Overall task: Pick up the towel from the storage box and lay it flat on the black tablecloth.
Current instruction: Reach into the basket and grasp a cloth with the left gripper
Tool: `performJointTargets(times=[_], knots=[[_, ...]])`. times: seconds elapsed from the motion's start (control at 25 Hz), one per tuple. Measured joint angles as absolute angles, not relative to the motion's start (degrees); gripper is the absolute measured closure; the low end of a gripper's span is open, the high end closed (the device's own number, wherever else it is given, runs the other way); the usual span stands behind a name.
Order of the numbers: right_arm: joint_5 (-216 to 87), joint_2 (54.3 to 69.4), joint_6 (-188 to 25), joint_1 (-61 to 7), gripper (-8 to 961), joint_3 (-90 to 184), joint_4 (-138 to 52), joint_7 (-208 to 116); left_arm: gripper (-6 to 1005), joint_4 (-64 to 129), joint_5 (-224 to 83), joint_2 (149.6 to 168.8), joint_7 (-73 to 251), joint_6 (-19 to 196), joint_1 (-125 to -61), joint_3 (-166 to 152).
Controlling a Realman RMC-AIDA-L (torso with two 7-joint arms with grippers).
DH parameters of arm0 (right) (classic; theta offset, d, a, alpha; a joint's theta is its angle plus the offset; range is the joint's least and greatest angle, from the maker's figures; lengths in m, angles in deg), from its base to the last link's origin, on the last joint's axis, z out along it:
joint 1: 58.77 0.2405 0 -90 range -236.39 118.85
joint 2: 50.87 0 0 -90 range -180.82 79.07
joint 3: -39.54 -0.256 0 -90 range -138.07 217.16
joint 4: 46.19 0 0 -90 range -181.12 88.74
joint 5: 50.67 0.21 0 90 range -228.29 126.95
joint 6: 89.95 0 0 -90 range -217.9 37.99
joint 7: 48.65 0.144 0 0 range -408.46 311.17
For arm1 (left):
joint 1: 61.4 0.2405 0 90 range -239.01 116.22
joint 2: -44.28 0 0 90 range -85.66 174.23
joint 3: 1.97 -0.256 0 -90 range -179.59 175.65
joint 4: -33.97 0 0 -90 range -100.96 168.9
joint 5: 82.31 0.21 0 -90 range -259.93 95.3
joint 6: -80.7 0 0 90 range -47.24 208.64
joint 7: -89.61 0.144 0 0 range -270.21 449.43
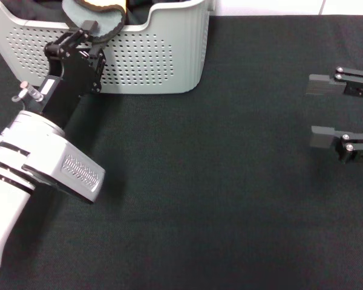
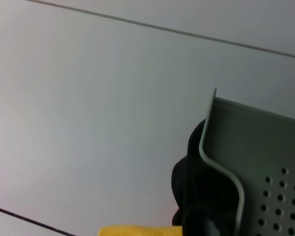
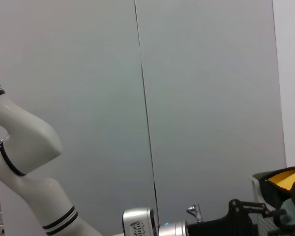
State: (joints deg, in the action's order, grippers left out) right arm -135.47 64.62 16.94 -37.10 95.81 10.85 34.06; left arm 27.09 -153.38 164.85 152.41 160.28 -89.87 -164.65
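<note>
Towel [image 1: 100, 13] mostly cut off at frame top, over storage box [image 1: 157, 60] rim, my left gripper [image 1: 91, 30] reaching up to that rim, pinched on towel edge, my right gripper [image 1: 327, 112] parked well right of box over black tablecloth [image 1: 218, 199], 2 fingers spread, holding nothing.

The black tablecloth [image 1: 218, 199] is a matt, finely textured woven cloth; the storage box [image 1: 163, 57], at 11 o'clock in the head view, is smooth light grey plastic with perforated walls and a faint sheen; the towel [image 1: 100, 12] at its rim looks soft and plush, yellow-orange with black edging; the left arm's casing [image 1: 24, 163] at 8 o'clock is glossy white plastic.
</note>
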Motion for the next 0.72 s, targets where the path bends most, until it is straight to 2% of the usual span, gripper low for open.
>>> performJointTargets(times=[0.28,0.48,0.72], knots=[[-135.5,64.61,16.9,-37.0,185,95.7,10.8,34.1,705,26.3,-153.3,164.78,152.3,160.0,-90.0,-164.7],[-135.5,64.61,16.8,-37.1,185,95.6,10.8,34.1,817,26.3,-153.3,164.77,152.3,159.9,-90.3,-164.7],[-135.5,64.61,16.8,-37.1,185,95.6,10.8,34.1,849,26.4,-153.3,164.69,152.3,159.9,-90.4,-164.7]])
